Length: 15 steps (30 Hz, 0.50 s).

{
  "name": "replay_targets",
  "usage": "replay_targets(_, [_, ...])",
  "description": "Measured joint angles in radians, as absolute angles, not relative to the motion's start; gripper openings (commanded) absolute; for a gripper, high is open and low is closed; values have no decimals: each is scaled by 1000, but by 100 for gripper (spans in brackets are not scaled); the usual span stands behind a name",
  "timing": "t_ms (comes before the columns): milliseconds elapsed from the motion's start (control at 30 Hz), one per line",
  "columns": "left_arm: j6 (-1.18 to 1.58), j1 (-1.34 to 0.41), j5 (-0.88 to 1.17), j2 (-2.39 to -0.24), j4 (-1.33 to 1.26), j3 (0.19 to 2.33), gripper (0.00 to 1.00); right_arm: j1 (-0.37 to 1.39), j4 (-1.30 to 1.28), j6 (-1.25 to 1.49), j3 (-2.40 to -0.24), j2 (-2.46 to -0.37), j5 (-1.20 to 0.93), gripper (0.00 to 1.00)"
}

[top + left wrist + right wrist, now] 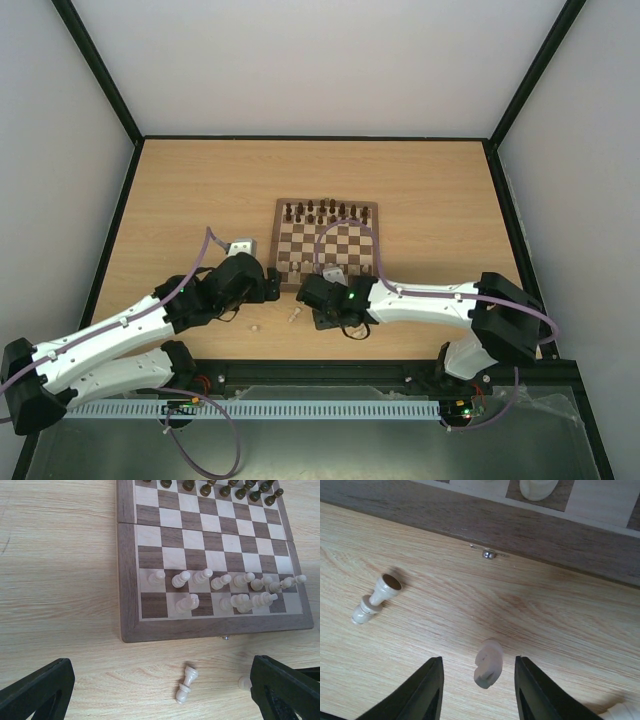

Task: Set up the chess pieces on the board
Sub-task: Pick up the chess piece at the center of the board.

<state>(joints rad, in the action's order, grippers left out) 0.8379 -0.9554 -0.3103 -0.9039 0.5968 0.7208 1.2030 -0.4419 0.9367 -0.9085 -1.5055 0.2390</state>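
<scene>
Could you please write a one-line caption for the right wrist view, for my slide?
Open right fingers flank a fallen pale chess piece on the table, near the board.

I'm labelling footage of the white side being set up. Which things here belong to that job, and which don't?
Job: board; cream pieces standing on its near rows; fallen cream piece on the table; second loose piece between the fingers of the right hand.
Just there: dark brown pieces at the far edge; board's metal latch.

One board (300, 250), two arms (110, 345), at least three chess pieces (375, 597) off-board.
</scene>
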Motion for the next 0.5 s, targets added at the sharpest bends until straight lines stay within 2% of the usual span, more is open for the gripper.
replay_targets(400, [831, -955, -306, -899, 596, 717, 99, 1207, -450, 957, -908, -1540, 252, 31])
replay_targets(500, [831, -955, -306, -899, 596, 717, 99, 1207, -450, 958, -908, -1546, 251, 25])
